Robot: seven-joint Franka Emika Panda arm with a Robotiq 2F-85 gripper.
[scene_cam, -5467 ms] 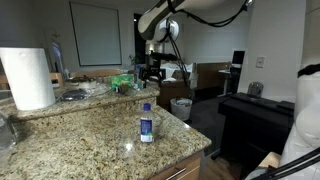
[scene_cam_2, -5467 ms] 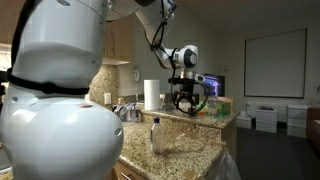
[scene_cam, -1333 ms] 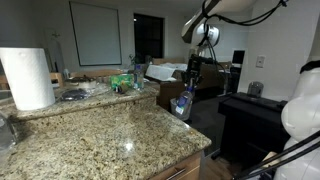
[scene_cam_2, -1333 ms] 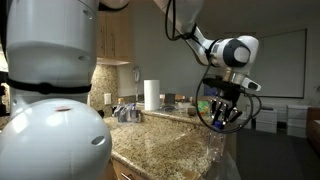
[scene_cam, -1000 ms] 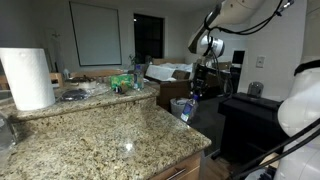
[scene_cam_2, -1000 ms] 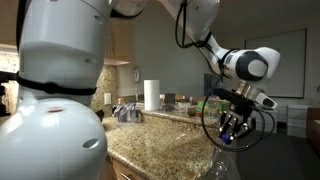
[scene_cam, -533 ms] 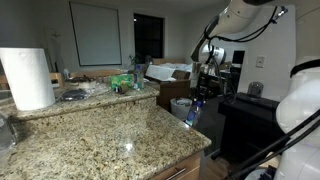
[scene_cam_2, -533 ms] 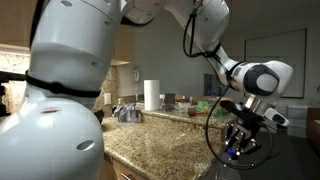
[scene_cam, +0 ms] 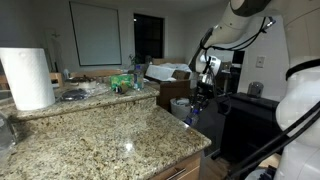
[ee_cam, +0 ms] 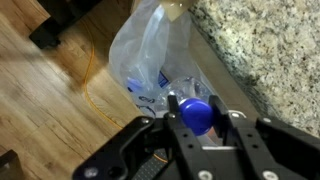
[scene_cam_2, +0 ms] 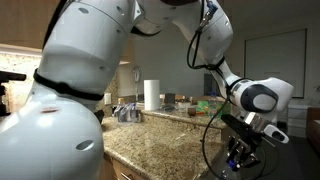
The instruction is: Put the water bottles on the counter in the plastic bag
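Fingers (ee_cam: 240,135) of the gripper (ee_cam: 200,122) are clamped on a water bottle (ee_cam: 197,112), one on either side just below its blue cap; the wrist view looks straight down on that cap. The bottle hangs in the air past the rounded edge of the speckled granite counter (ee_cam: 270,40), touching neither stone nor bag. Directly beneath it sits the plastic bag (ee_cam: 150,50), thin and whitish, hanging above a wooden floor (ee_cam: 50,90) from the counter's edge; blue shapes show through its film, possibly bottles already inside, though this is too blurred to be sure.

In an exterior view the arm reaches out beyond the counter's far corner with the gripper (scene_cam: 203,95) low, near counter height; a large paper-towel roll (scene_cam: 27,77) stands well apart at the other end.

Judging from this, the step in hand is the drop: carrying is done, release is not. The next move calls for lining the bottle up over the bag's mouth, lowering a little, then parting the fingers.

The bottle's long axis appears close to vertical, cap pointing up towards the camera, base pointing down at the bag.
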